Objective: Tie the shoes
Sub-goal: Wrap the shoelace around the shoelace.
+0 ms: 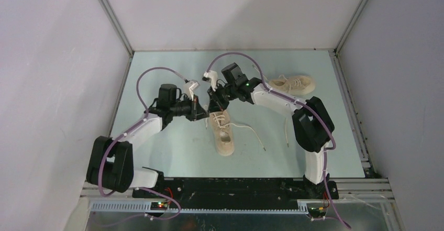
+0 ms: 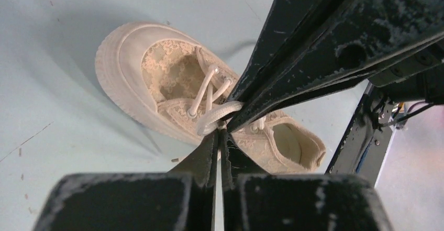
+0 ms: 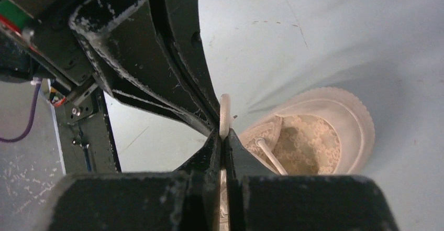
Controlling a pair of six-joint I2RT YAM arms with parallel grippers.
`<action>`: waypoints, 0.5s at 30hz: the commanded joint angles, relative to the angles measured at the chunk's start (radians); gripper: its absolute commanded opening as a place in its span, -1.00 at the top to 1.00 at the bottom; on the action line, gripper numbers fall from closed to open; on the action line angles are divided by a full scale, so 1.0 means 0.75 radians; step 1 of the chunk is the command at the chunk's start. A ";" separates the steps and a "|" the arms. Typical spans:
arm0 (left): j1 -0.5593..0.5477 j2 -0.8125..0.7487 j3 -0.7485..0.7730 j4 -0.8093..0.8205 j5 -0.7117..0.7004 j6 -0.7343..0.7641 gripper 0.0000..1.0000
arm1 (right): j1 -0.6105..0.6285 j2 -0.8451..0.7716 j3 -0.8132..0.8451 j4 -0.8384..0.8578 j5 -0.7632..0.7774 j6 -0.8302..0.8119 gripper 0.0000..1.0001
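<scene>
Shoe [image 1: 224,136], cream patterned fabric, lies untied, lace [image 2: 217,113] pinched by left gripper [image 2: 220,136] and right gripper [image 3: 223,136].

text: none readable | labels: none | brands: none | numbers: none | signs: none

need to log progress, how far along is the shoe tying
Done: nothing yet; no knot shows on either shoe. In hand: the left gripper and right gripper are both shut on the lace above the near sneaker, while a lace end trails loose on the table. Left: finish that bow, then the far sneaker, which looks untied.
</scene>
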 commanded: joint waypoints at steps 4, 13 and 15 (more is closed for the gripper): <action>-0.084 0.081 -0.032 0.353 0.024 -0.178 0.93 | 0.004 -0.100 -0.054 0.088 0.123 0.195 1.00; -0.108 0.088 -0.070 0.398 0.032 -0.275 0.86 | -0.043 -0.177 -0.149 0.082 0.197 0.313 1.00; -0.109 0.090 -0.066 0.366 0.035 -0.264 0.92 | -0.057 -0.183 -0.153 0.081 0.176 0.318 0.92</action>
